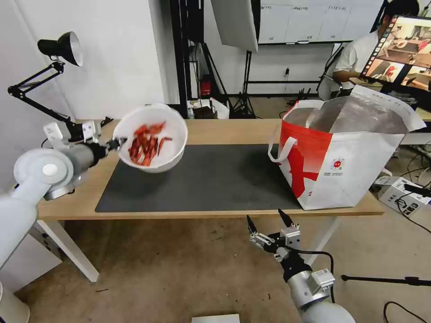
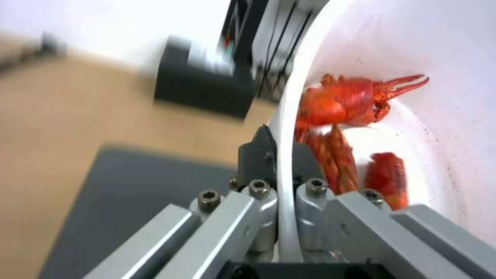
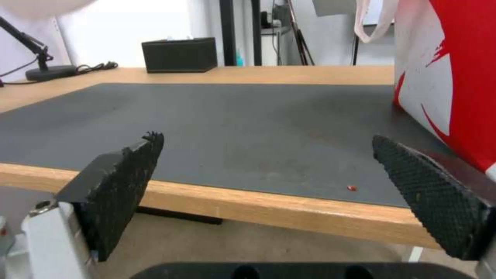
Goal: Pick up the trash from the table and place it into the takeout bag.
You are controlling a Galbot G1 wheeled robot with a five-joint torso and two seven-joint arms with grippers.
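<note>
White bowl point(image 1: 151, 137) of red shells is pinched by its rim in left gripper point(image 1: 117, 143), held tilted above table point(image 1: 224, 130) at 10 o'clock; takeout bag point(image 1: 341, 157), mouth open, at 3 o'clock. Right gripper point(image 1: 268, 221) is parked below the table edge at 6 o'clock, fingers spread, presumably kept clear.

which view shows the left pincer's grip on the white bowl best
The left wrist view: the left pincer is shut on the rim of the white round bowl of red shells, one finger each side. The head view shows the bowl held tilted above the table. The right wrist view shows none of the grip.
</note>
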